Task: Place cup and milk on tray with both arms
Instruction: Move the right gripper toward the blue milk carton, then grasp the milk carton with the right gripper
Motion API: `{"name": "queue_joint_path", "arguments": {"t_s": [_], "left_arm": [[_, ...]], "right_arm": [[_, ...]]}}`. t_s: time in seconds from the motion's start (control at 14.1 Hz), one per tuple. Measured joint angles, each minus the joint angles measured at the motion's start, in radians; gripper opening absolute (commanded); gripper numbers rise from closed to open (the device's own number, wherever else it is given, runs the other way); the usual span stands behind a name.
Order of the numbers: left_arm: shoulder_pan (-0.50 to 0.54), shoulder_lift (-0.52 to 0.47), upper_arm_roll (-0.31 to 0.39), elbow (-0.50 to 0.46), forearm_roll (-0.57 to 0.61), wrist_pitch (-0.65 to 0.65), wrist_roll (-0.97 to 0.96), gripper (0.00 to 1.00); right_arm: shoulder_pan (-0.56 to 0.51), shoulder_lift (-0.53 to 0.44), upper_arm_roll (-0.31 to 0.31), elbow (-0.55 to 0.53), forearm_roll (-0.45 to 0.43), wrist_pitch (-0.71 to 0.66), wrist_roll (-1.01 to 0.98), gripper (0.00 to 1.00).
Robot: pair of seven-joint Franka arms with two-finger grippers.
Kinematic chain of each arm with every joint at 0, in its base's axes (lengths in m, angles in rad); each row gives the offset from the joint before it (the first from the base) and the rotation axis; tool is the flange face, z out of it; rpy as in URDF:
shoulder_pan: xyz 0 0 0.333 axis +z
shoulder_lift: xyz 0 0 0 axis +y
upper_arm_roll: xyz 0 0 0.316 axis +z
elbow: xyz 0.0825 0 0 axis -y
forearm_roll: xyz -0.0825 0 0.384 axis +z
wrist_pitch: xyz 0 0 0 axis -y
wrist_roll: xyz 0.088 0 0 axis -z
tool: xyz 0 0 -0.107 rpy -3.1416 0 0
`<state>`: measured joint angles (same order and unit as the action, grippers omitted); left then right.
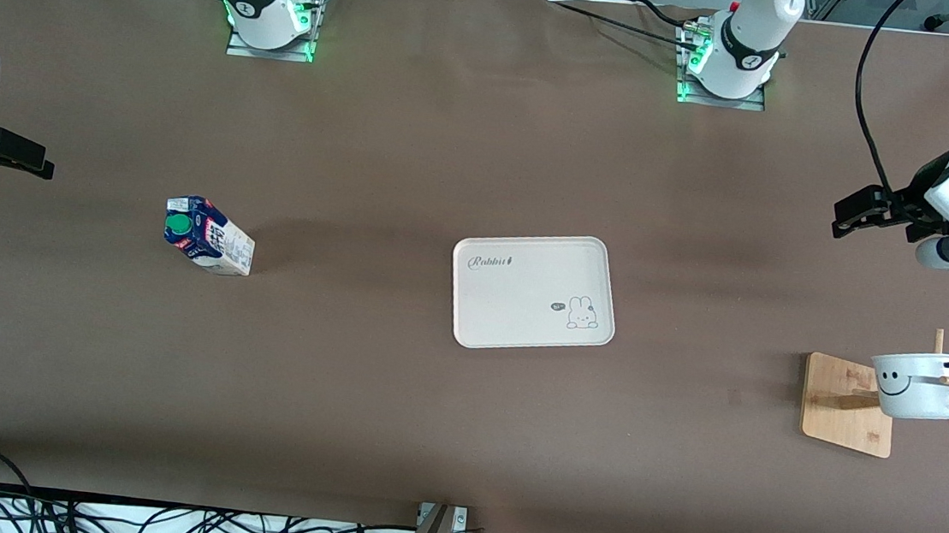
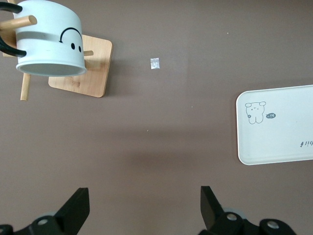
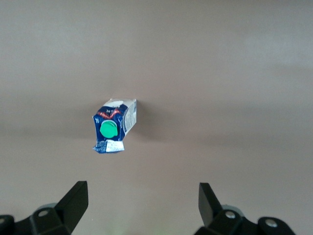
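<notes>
Left gripper (image 2: 142,208): jaws wide, nothing between them. It hangs over bare table (image 1: 416,150) at the left arm's end, with the cup at roughly 5 o'clock from it in the front view.

Right gripper (image 3: 142,205): jaws wide too, empty. It hangs over bare table at the right arm's end, milk at about 4 o'clock from it in the front view and well apart.

Cup (image 1: 915,385): white mug, smiley on the side, hung by its black handle on a peg of the wooden stand (image 1: 845,402), tipped on its side with the mouth facing away from the stand's post. Not on the table, not on the tray.

Milk (image 1: 207,234): standing on the table at the right arm's end, green cap up, well apart from the tray, at about 9 o'clock from it.

Tray (image 1: 520,339): mid-table between the two items, empty, only the Rabbit print and rabbit drawing on it.

Progress, my read: zero of two placed. Neither item is grasped. Left to do: left arm takes the cup off the peg and sets it on the tray; right arm picks up the milk and sets it beside the cup. The tray looks big enough for both.
</notes>
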<state>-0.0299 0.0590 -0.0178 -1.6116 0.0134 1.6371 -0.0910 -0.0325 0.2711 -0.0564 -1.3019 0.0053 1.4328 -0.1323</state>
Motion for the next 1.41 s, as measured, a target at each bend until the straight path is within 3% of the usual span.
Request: {"name": "queue_joint_path", "arguments": {"t_s": [0.35, 0.85, 1.41], "left_arm": [[0.0, 0.001, 0.0, 0.015, 0.0, 0.0, 0.0, 1.0], [0.0, 0.002, 0.0, 0.019, 0.0, 0.0, 0.0, 1.0], [0.0, 0.008, 0.001, 0.062, 0.0, -0.002, 0.0, 1.0]], "right_arm": [[0.004, 0.043, 0.006, -0.005, 0.099, 0.014, 0.001, 1.0], [0.05, 0.168, 0.012, -0.018, 0.105, 0.133, 0.018, 1.0], [0.081, 0.151, 0.015, -0.264, 0.105, 0.395, 0.019, 1.0]]}}
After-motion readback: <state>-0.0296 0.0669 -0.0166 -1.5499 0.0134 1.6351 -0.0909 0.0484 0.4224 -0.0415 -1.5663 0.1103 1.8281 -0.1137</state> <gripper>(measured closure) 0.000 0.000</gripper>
